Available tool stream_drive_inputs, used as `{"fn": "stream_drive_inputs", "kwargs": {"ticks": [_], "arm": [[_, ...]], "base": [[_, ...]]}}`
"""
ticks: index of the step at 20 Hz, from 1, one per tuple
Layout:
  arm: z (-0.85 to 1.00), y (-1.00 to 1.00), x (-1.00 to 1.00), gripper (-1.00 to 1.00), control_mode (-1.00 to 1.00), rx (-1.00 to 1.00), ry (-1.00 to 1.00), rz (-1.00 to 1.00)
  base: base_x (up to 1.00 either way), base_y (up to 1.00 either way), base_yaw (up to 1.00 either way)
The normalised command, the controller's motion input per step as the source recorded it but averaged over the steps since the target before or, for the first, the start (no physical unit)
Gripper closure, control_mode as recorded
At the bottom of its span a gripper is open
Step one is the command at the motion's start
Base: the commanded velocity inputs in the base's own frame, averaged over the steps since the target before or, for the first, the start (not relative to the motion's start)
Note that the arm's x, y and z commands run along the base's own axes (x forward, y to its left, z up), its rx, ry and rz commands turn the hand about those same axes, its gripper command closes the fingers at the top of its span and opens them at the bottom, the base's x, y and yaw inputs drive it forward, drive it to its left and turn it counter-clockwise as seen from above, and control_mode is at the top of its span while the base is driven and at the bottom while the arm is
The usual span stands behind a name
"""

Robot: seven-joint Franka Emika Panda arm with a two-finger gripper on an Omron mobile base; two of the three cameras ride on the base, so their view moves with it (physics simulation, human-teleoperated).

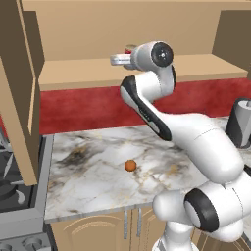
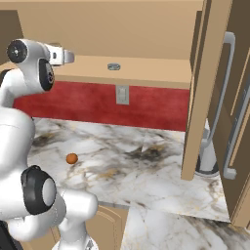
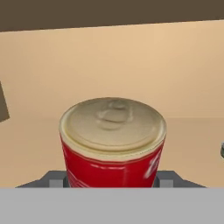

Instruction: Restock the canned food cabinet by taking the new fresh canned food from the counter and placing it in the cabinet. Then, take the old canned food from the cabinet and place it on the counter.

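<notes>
The old canned food [image 3: 113,144], a red can with a cream lid, stands upright on the cabinet [image 3: 183,131] shelf, right in front of the hand camera. My gripper [image 3: 113,180] is shut on it, one of its fingers [image 3: 54,179] against each side of the can's lower body. A sliver of the red can [image 1: 130,49] shows beside my wrist at shelf height. The new fresh canned food [image 2: 114,66], a flat grey tin, lies on the same cabinet [image 2: 146,73] shelf, farther right. The marble counter [image 1: 88,171] lies below.
A small orange ball [image 1: 130,165] rests mid-counter. Open cabinet doors stand at the left [image 1: 19,98] and right [image 2: 205,97]. A grey appliance [image 1: 242,122] stands on the counter's right end, and a stove [image 1: 14,196] borders its left.
</notes>
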Motion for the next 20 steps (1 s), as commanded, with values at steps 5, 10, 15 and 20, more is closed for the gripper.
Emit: {"fn": "stream_drive_inputs", "kwargs": {"ticks": [5,10,15,20], "arm": [[0.50,-0.70,-1.00,1.00,-1.00,0.03,-0.01,0.13],[0.31,-0.64,-1.00,1.00,-1.00,0.00,0.02,0.21],[-0.51,-0.36,-1.00,1.00,-1.00,-0.13,0.11,0.26],[-1.00,-0.01,-0.95,1.00,-1.00,-0.24,0.38,0.14]], "base": [[0.00,0.00,0.00],[0.00,0.00,0.00],[0.00,0.00,0.00],[0.00,0.00,0.00]]}}
